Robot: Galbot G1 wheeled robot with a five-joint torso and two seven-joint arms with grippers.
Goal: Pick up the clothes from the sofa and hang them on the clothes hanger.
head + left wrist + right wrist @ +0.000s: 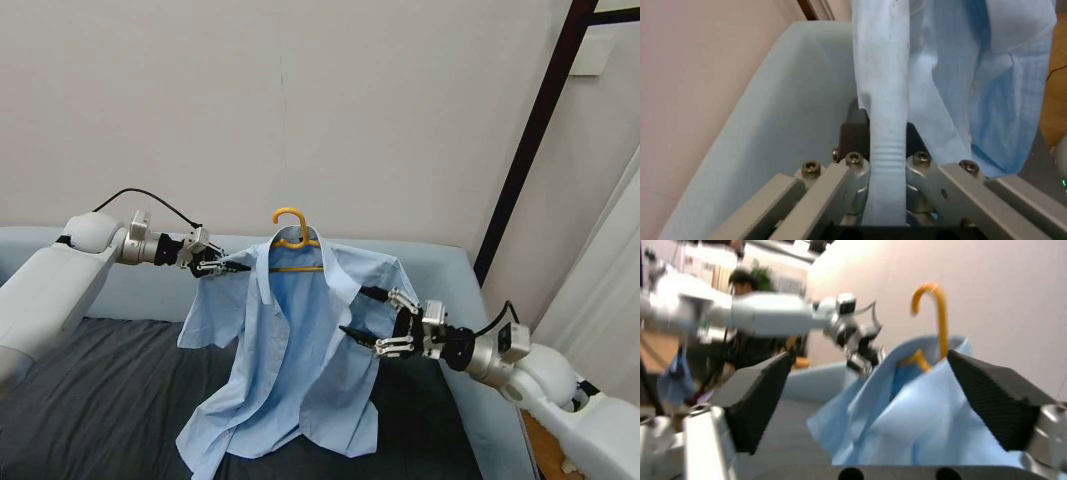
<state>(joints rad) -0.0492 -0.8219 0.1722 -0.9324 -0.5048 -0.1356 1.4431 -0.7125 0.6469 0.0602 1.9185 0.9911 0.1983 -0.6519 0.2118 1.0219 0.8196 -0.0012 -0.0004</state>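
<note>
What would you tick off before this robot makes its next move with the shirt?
1. Left hand clamped on the shirt at one shoulder: ok.
2. Right hand open, beside the shirt's other shoulder: ok.
3. Hanger hook poking out above the collar: ok.
4. Both shoulders seated on the hanger: cannot tell, cloth hides it.
5. Hem lifted clear of the sofa: cannot tell, it hangs low over the seat.
</note>
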